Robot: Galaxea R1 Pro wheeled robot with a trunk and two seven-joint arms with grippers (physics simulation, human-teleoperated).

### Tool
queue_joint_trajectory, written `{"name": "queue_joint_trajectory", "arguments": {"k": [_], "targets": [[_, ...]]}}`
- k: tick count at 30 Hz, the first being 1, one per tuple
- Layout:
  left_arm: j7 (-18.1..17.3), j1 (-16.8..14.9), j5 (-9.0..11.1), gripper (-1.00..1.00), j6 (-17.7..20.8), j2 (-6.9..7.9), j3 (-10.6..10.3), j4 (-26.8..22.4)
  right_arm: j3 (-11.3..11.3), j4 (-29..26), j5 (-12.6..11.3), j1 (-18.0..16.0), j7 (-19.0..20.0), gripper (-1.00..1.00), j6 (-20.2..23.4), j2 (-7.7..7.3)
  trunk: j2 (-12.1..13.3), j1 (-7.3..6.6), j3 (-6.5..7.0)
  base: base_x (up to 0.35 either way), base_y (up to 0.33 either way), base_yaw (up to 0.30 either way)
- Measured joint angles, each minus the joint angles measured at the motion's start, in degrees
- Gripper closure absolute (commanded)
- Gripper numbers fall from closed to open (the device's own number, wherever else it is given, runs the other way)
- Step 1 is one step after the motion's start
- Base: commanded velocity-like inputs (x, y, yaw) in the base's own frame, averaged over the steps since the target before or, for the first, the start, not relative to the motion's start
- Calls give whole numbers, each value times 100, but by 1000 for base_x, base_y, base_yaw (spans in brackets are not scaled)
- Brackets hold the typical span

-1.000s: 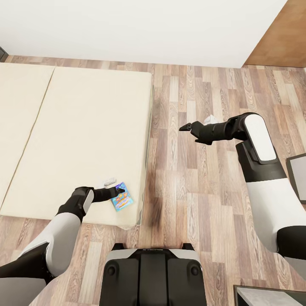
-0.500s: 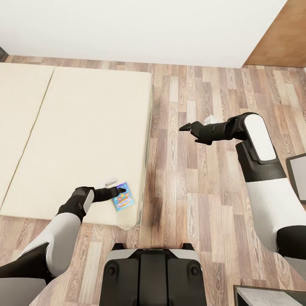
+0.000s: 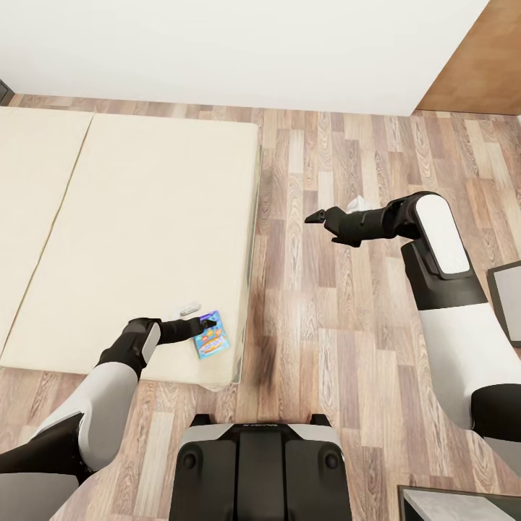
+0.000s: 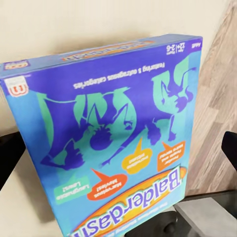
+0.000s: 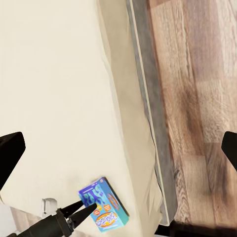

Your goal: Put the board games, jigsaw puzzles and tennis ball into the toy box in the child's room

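A small blue board game (image 3: 211,336), printed "Balderdash", lies near the corner of the beige bed (image 3: 145,217). My left gripper (image 3: 205,325) is open at the box's edge. In the left wrist view the box (image 4: 113,138) stands tilted between the two spread fingertips (image 4: 10,155). The right wrist view looks down on the same box (image 5: 103,205) with the left gripper (image 5: 83,208) touching it. My right gripper (image 3: 315,215) hangs open over the wooden floor, right of the bed, holding nothing. The toy box, the table, the jigsaw puzzles and the tennis ball are out of view.
A small white part of my left wrist shows above the bed just beyond the box. The bed's grey frame edge (image 3: 248,289) borders the wooden floor (image 3: 318,325). A white part of my right wrist is above the floor. Dark furniture edges (image 3: 508,300) are at the right.
The blue box has turned and tipped slightly at the left gripper, looking slightly wider than a second ago. Both arms have barely moved.
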Motion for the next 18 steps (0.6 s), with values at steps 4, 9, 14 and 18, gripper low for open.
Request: {"name": "queue_joint_trajectory", "arguments": {"k": [4, 9, 14, 18], "targets": [[-14, 1, 0, -100, 0, -3, -1, 0, 1, 0, 0, 1, 2, -100, 0, 0, 0, 0, 0, 0, 0, 0], [-25, 1, 0, -100, 0, -11, -1, 0, 1, 0, 0, 3, 0, -100, 0, 0, 0, 0, 0, 0, 0, 0], [-27, 1, -5, -100, 0, -12, -1, 0, 1, 0, 0, 3, 1, -100, 0, 0, 0, 0, 0, 0, 0, 0], [-28, -1, -6, -100, 0, -22, -1, 0, 1, 0, 0, 4, 0, -100, 0, 0, 0, 0, 0, 0, 0, 0]]}}
